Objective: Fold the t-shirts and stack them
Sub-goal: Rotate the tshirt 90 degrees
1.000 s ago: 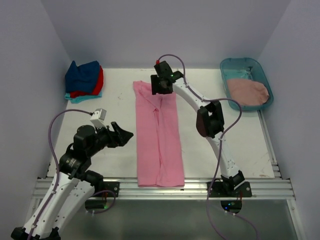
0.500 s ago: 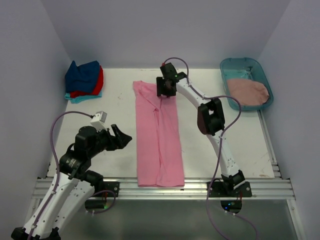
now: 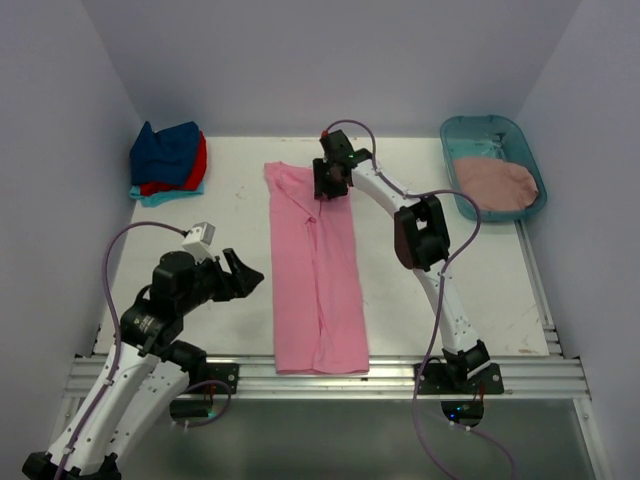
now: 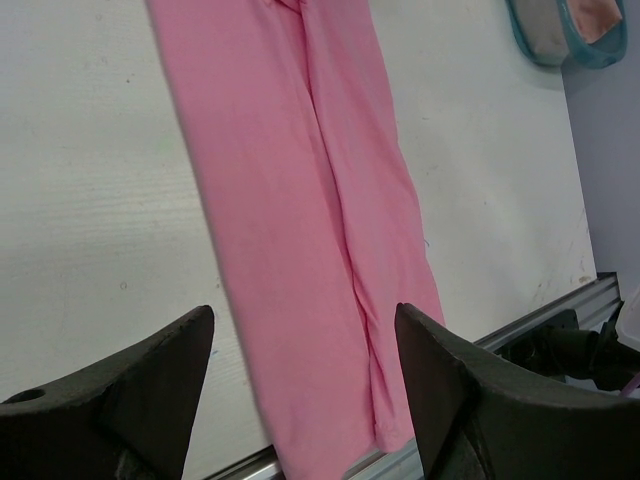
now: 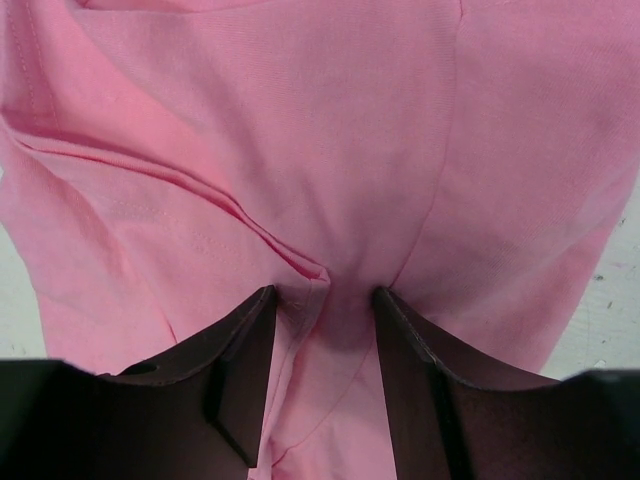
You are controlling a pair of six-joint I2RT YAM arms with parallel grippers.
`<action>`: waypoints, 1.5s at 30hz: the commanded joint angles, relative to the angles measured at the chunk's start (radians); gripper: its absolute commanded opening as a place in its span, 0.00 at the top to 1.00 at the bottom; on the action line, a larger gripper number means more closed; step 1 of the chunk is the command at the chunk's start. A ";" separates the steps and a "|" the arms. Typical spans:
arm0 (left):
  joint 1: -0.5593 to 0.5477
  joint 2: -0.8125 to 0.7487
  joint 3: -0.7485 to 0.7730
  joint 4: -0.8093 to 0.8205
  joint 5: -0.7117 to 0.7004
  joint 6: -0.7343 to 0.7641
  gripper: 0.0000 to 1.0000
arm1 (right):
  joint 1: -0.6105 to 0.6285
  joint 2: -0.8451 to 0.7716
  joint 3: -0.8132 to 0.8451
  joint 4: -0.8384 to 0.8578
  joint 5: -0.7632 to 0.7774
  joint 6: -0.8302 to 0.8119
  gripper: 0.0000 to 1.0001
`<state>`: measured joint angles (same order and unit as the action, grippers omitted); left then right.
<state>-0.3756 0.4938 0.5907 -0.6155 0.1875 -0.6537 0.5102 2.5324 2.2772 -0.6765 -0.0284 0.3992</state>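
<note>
1. Bright pink t-shirt (image 3: 315,290): it lies flat on the bench (image 3: 235,200), folded lengthwise into a long narrow strip. The strip runs from the near edge of the bench towards the far wall. Its two long sides are turned inward and meet along a line down the middle.
2. Right hand (image 3: 329,190): the arm reaches forward and the hand is set down on the far end of the pink strip. In the wrist view its fingers (image 5: 240,350) stand partly apart with their tips on the cloth. They straddle a small raised crease, and a gap shows between them.
3. Left hand (image 3: 248,272): it hovers above the bench just left of the strip's near half. Its jaws are wide apart, it holds nothing, and it is clear of the cloth.
4. Pile at the far left corner of the bench: a navy blue t-shirt (image 3: 165,148) lies on top. A red t-shirt (image 3: 196,165) lies beneath it, and a turquoise t-shirt (image 3: 160,196) is at the bottom.
5. Teal tub (image 3: 480,124): it stands at the far right corner of the bench. A dusty rose t-shirt (image 3: 497,183) is heaped inside it.
</note>
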 commanded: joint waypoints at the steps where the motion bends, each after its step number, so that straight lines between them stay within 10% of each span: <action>1: -0.005 0.009 -0.005 0.023 -0.005 0.002 0.24 | 0.010 -0.093 -0.021 0.031 -0.031 -0.020 0.53; 37: -0.005 0.020 -0.011 0.034 0.001 0.005 0.25 | 0.039 0.009 0.104 -0.015 0.087 -0.082 0.51; 45: -0.005 0.020 -0.014 0.039 0.001 0.005 0.25 | 0.039 -0.014 0.062 0.005 0.094 -0.083 0.73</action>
<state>-0.3756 0.5179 0.5907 -0.6086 0.1864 -0.6533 0.5541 2.5515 2.3390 -0.6891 0.0444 0.3264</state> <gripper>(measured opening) 0.753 0.306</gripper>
